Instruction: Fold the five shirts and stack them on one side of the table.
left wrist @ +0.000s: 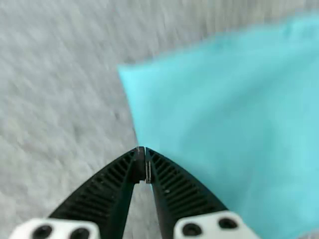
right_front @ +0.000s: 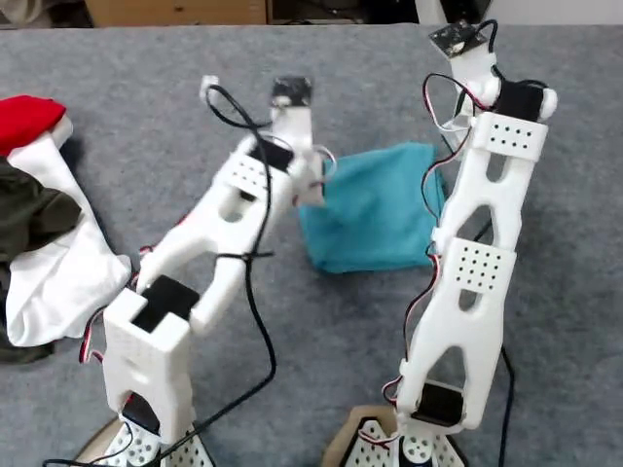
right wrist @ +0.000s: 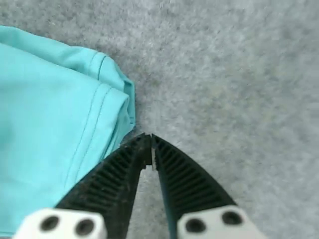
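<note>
The folded turquoise cotton shirt [right_front: 375, 209] lies flat near the middle of the table, a rough rectangle with its longer side running across the table from one arm toward the other, slightly skewed. In the right wrist view the turquoise shirt [right wrist: 50, 114] shows stitched hems layered at one corner, and that corner sits just beside the tips of the right gripper [right wrist: 151, 149]. Those black ribbed jaws are pressed together with nothing between them, over bare table cover. In the left wrist view the turquoise shirt [left wrist: 234, 114] shows a plain edge that runs from a free corner ahead of the jaws right up to the tips of the left gripper [left wrist: 144, 167]. Its jaws are likewise closed tip to tip, empty. Whether they touch the fabric cannot be told.

One shirt is folded. Well away from both pairs of jaws, at the table's edge beyond the left white arm [right_front: 214, 233], three more garments lie in a loose heap – a red cloth [right_front: 29, 117], a crumpled white shirt [right_front: 58, 272] and a dark olive garment [right_front: 24, 214]. The right white arm [right_front: 477, 253] stands on the shirt's other side. A grey felt-like table cover [right_front: 146, 97] lies under everything.
</note>
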